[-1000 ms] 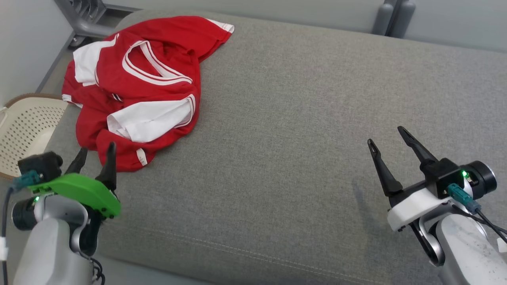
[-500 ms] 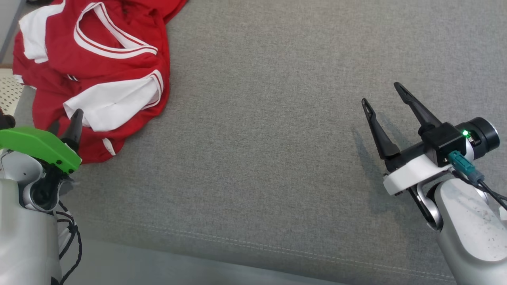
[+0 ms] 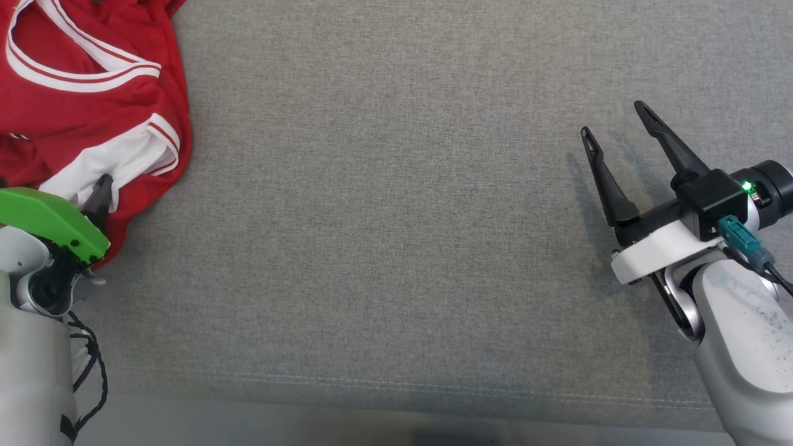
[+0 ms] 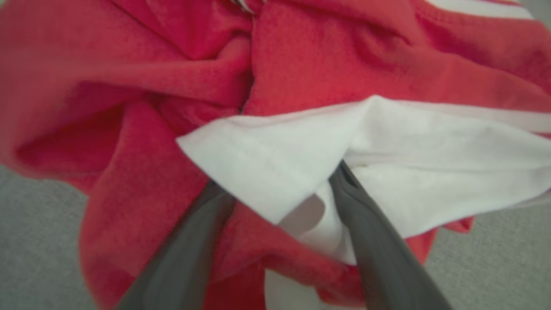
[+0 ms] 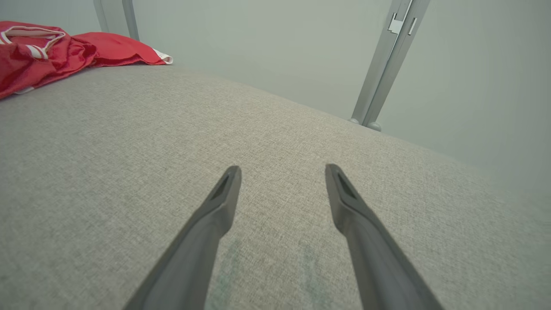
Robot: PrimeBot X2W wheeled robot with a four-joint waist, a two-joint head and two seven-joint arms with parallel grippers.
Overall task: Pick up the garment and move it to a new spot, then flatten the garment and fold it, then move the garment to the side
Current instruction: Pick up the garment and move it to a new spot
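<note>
Red garment [image 3: 74,111] crumpled (long axis unclear); left claw [image 4: 277,181], right claw [image 3: 613,119] spread apart.

left pincer [image 4: 277,181] spread wide, its fingers [image 4: 374,258] tucked under a white fold of the crumpled red garment [image 4: 327,64].

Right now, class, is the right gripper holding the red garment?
No, the right gripper stands open over the bare grey cushion, apart from the garment.
</note>
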